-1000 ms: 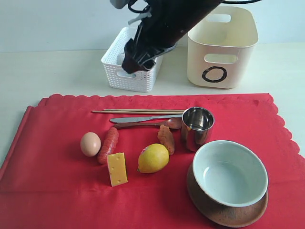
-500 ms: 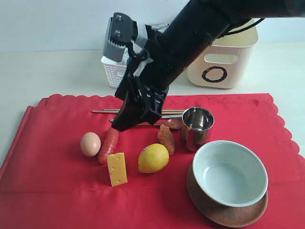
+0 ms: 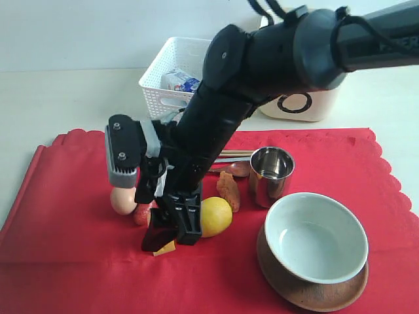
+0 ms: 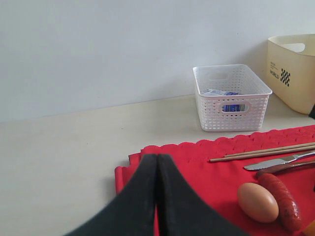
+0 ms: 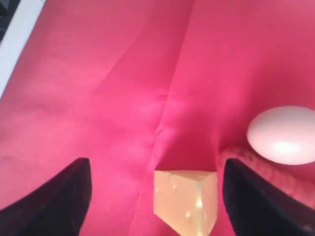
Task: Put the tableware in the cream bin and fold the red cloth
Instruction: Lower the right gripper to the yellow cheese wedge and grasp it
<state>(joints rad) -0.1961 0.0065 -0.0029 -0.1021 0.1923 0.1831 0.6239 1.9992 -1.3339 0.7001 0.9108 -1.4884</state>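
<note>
The red cloth [image 3: 72,196] lies flat under everything. On it, a pale bowl [image 3: 315,239] sits in the wooden plate [image 3: 308,296], with the steel cup [image 3: 271,173] behind them. The spoon [image 3: 237,169] shows beside the cup. The chopsticks [image 4: 261,152] and the knife [image 4: 275,162] lie along the cloth's far side. The cream bin [image 3: 324,108] stands behind, partly hidden by my right arm. My right gripper [image 5: 156,169] is open, its fingers either side of a cheese wedge [image 5: 187,199]. My left gripper [image 4: 157,160] is shut and empty, near the cloth's left corner.
A white perforated basket [image 3: 171,72] holding a carton [image 3: 182,81] stands left of the bin. An egg [image 3: 122,201], a red sausage [image 4: 281,196], a lemon [image 3: 217,216] and a brown food piece [image 3: 228,190] crowd round the cheese [image 3: 166,248].
My right arm has swung from above the white basket down across the cloth; its open gripper now straddles the cheese. The left gripper stays shut.
</note>
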